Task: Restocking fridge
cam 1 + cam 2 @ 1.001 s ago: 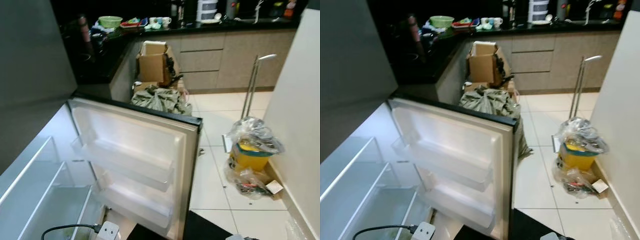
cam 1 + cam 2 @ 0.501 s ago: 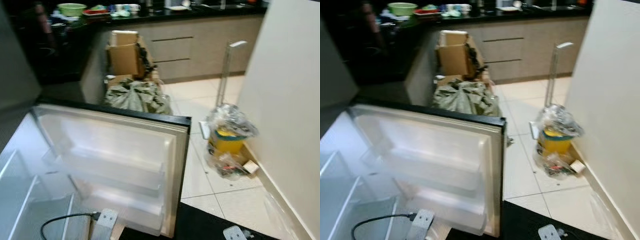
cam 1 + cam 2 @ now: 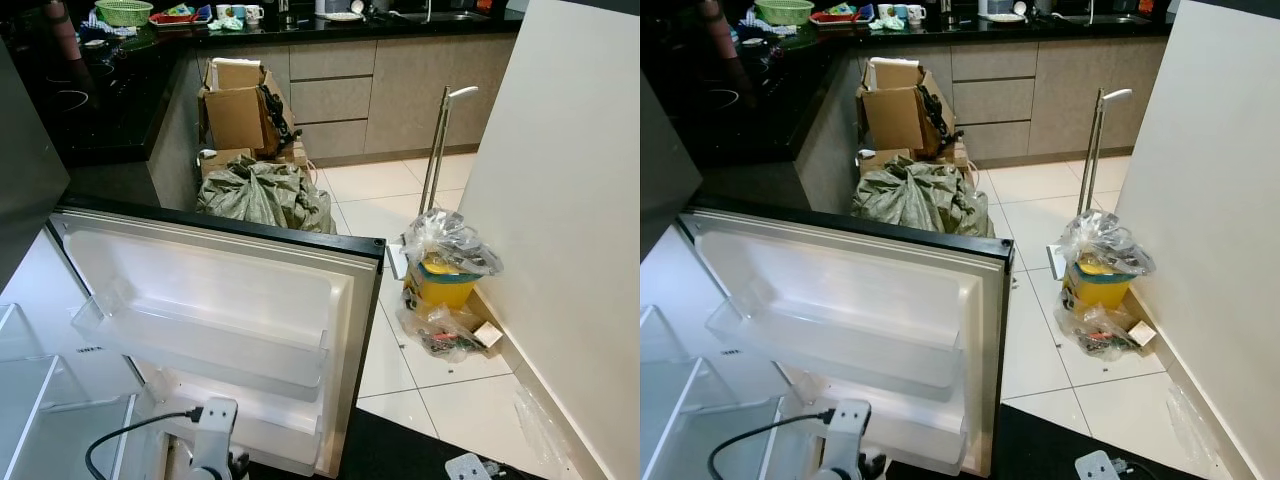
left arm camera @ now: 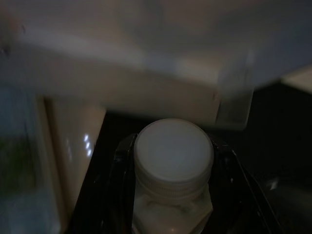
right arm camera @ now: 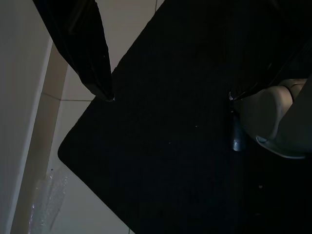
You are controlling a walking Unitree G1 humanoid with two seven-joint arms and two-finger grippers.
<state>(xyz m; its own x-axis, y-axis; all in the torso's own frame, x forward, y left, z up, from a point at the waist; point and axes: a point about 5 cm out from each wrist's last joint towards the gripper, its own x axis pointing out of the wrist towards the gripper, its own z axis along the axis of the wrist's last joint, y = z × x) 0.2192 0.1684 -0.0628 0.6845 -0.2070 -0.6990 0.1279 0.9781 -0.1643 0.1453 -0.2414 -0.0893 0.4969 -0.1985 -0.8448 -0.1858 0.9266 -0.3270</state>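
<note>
We are standing before the open white fridge door (image 3: 215,300), looking down at its two clear moulded door shelves (image 3: 200,345), both of which are bare. Our left tool (image 4: 173,195) is carrying a pale plastic bottle with a ribbed white screw cap (image 4: 173,153); its two black fingers (image 4: 122,180) are clamped on the bottle's neck just under the cap, one on each side. The bottle's long axis is running across the fingers, roughly upright, cap end facing up toward the wrist camera; the white underside of a door shelf is looming close ahead and slightly above it.

That is the relation the coming move is hanging on, as we judge it: the bottle is sitting low, below the shelf lip, so we would be needing to lift it clear of the rim and then lower it into the compartment. The left arm is the nearer one and already loaded.

Our right tool (image 5: 170,97) is hanging idle over the black floor mat (image 5: 185,161), its fingers spread wide apart and gripping nothing, with pale floor tiles (image 5: 83,214) beside the mat
</note>
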